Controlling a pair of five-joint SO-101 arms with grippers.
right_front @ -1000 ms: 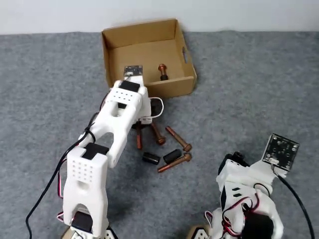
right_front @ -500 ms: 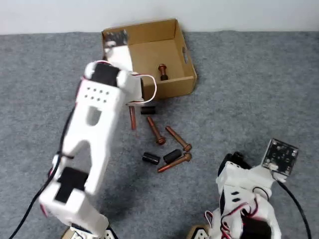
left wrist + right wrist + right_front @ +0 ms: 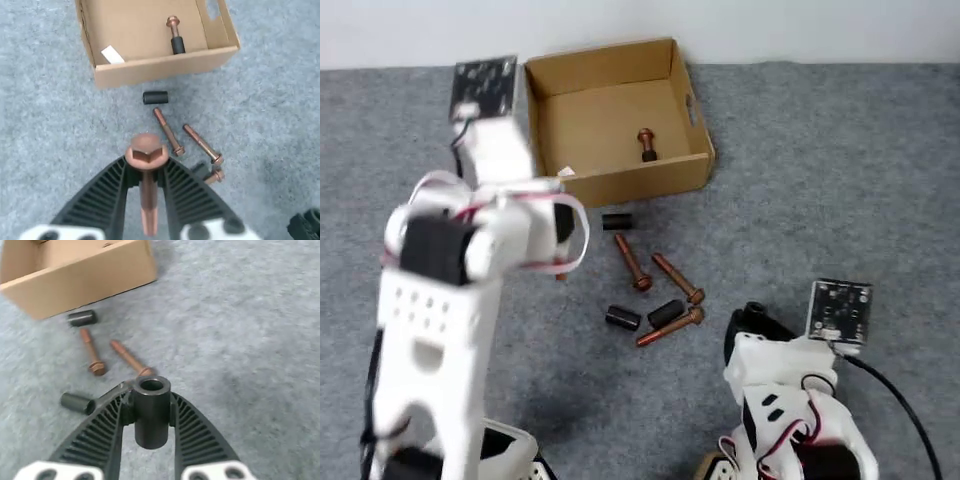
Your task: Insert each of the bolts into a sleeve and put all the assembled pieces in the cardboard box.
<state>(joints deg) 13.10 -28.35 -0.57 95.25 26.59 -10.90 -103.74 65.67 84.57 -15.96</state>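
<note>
Box: your open brown cardboard box (image 3: 620, 185) sits at the far side of the grey felt tabletop (image 3: 820, 180). Inside, near the front wall, lies one copper bolt seated in a black sleeve (image 3: 646, 143).
Loose parts: a short black cylindrical sleeve (image 3: 617, 221) lies just in front of the box. Nearer you are three loose copper bolts (image 3: 631, 262) (image 3: 677, 278) (image 3: 670, 327) and two more black sleeves (image 3: 622, 318) (image 3: 666, 313).
Left pincer (image 3: 146, 161): clamped on a copper hex-head bolt (image 3: 145, 155), above the tabletop short of the box.
Right pincer (image 3: 150, 395): closed around a black hollow sleeve (image 3: 151, 415).
</note>
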